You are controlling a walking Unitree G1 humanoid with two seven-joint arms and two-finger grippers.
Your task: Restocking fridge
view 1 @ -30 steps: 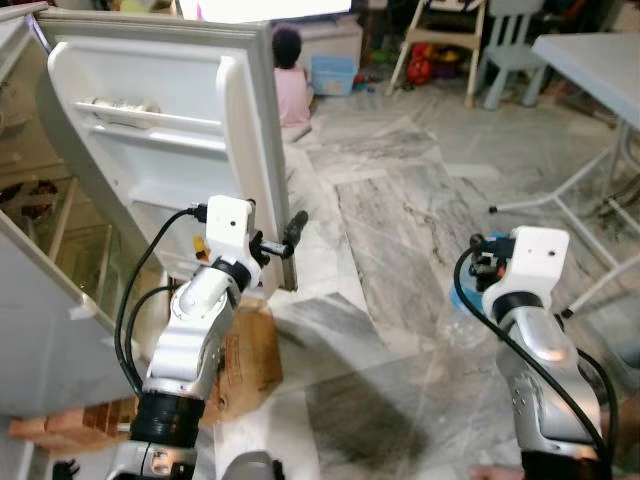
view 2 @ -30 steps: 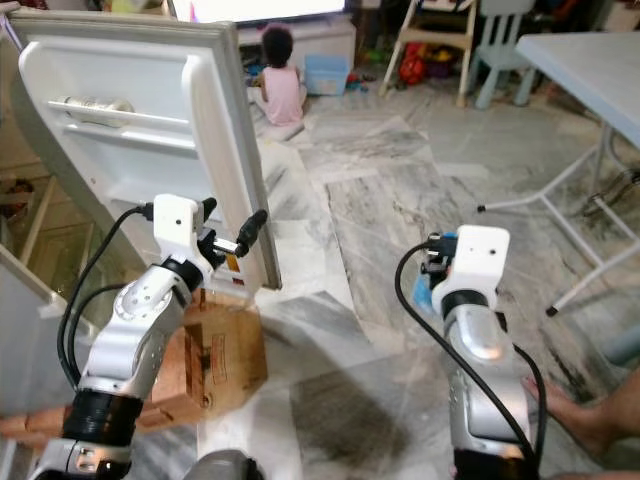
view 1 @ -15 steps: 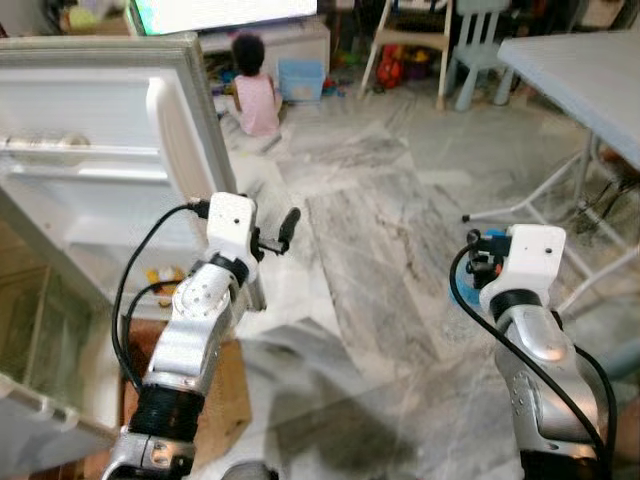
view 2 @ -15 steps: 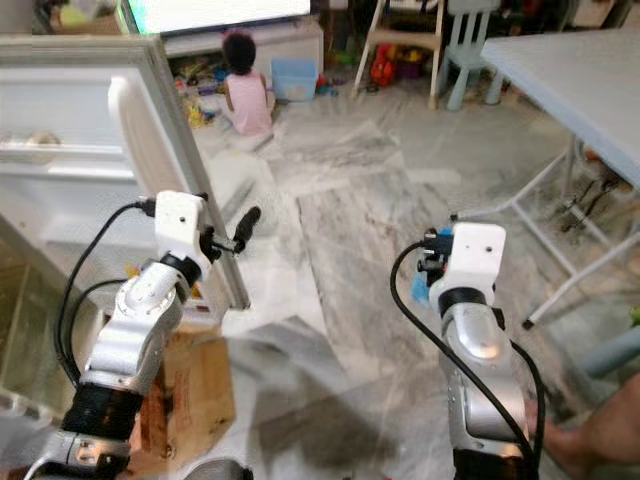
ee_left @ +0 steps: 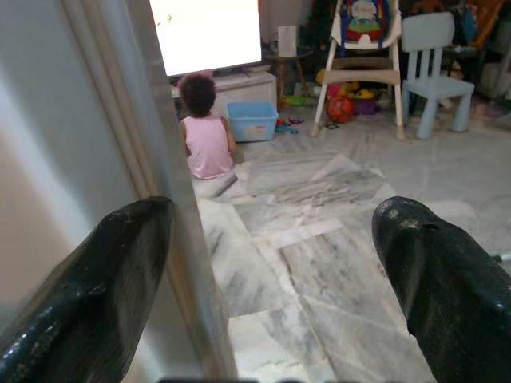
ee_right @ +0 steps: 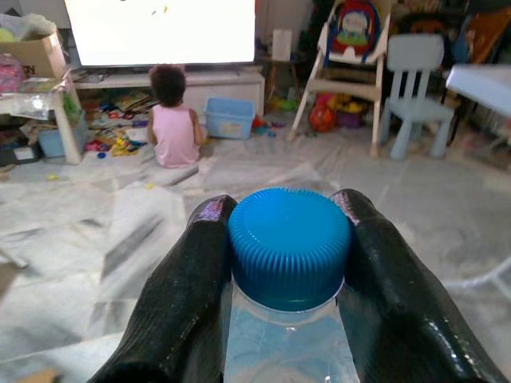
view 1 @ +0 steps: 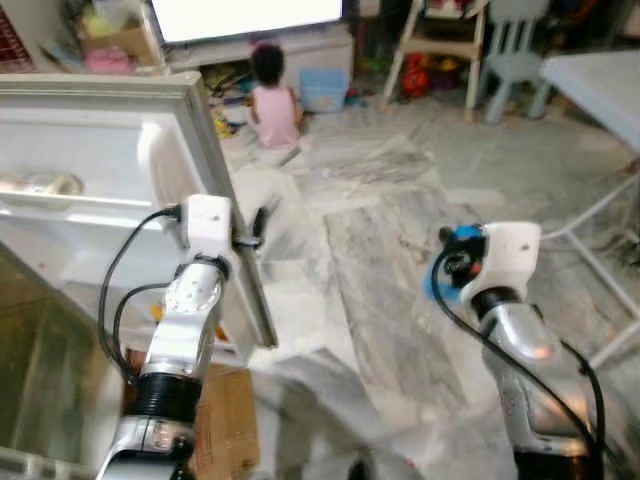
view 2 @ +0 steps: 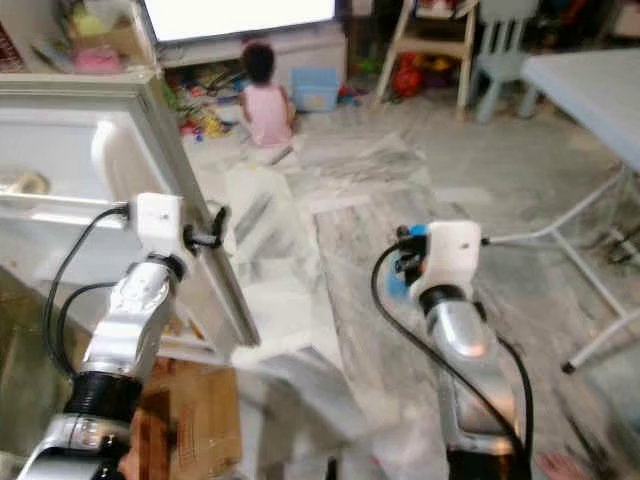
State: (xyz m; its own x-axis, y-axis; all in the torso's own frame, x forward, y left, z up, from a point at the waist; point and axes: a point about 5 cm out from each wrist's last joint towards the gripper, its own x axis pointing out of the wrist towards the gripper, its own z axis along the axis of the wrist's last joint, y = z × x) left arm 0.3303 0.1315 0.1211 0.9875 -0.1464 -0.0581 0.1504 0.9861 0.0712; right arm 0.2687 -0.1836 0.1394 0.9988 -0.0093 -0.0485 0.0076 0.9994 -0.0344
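standing wide open on the left, the fridge door (view 1: 120, 190) shows its white inner side with a shelf rail, and something pale lies on that rail (view 1: 40, 185), too blurred to name. the left gripper (ee_left: 271, 279) is at the door's outer edge with its fingers spread apart, one finger (ee_left: 88, 295) against or just beside the edge and the other out over the bare floor; it looks placed there to keep the door swung open so a bottle can go in, though whether it truly presses the door is hard to tell. low and near, under the door, sits a cardboard box (view 1: 225, 425), partly cut off. far back, a small person in pink (ee_right: 174, 132) sits on the floor facing a bright screen (ee_right: 160, 32), with toys around and a pale blue chair (ee_right: 411, 84) further right. on the right, the right gripper (ee_right: 287, 263) is clamped on a water bottle (ee_right: 289, 243), its fingers squeezing just under the blue cap, held out in front, probably ready for carrying to the fridge. the bottle's body is mostly hidden below the fingers. a white folding table (view 1: 600, 85) is cut off at the far right.
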